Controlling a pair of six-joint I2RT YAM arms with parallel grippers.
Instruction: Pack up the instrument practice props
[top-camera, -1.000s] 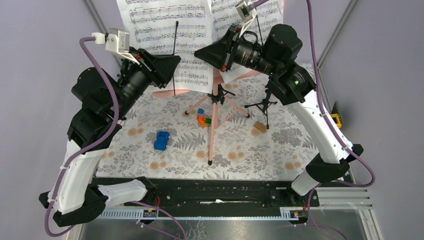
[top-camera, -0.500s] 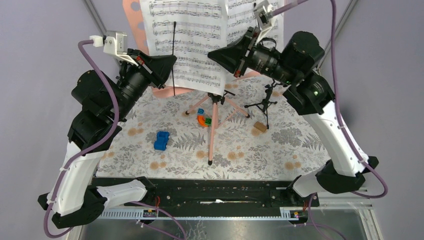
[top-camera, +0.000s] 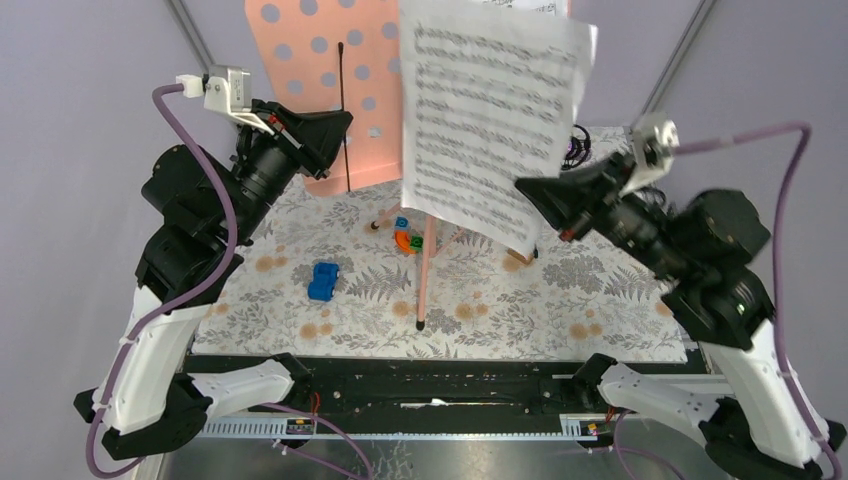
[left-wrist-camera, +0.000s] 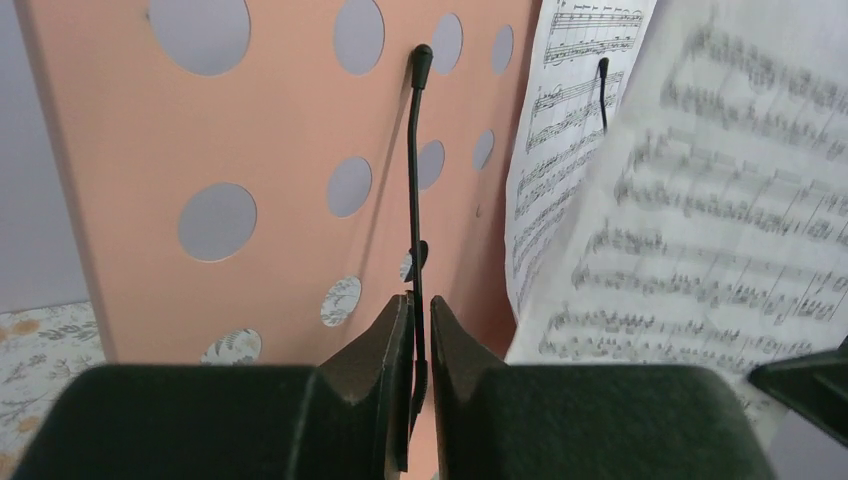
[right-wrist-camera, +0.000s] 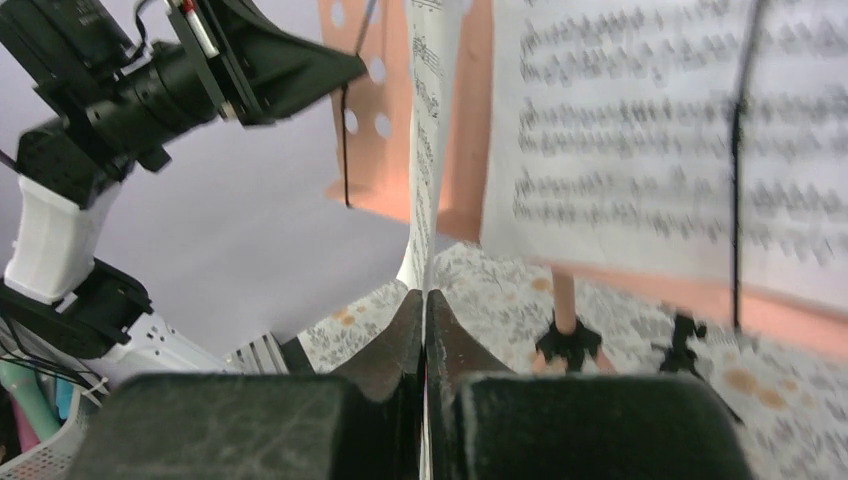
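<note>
Our left gripper (left-wrist-camera: 418, 300) has its 2 jaws pressed nearly together on a thin black wire page-holder (left-wrist-camera: 413, 180). The wire rises straight up from between the fingertips. Directly behind the wire, facing this gripper, stands the salmon-pink perforated sheet-music rack (left-wrist-camera: 280, 150), and its round holes show the wall behind.

To the right of this gripper, 1 white printed sheet-music page on the rack (left-wrist-camera: 560, 150) lies flat against the board.

Our right gripper (right-wrist-camera: 424, 295) is clamped tight on the right edge of a white printed sheet-music page (right-wrist-camera: 425, 120). From the right wrist we see that page edge-on, rising from the fingertips. In the top view it hangs in the air above and to the left of the gripper, clear of the rack, and its print is blurred.

Beyond this gripper, the page on the rack sits under a second black wire (right-wrist-camera: 738, 150).

Below both grippers, the rack's pink tripod leg (top-camera: 428, 270) reaches down to the grey floral table cloth (top-camera: 500, 300). A small blue toy car (top-camera: 323, 281) lies left of the leg. A cluster of orange, green and blue toy blocks (top-camera: 405, 238) sits just beside the leg.
</note>
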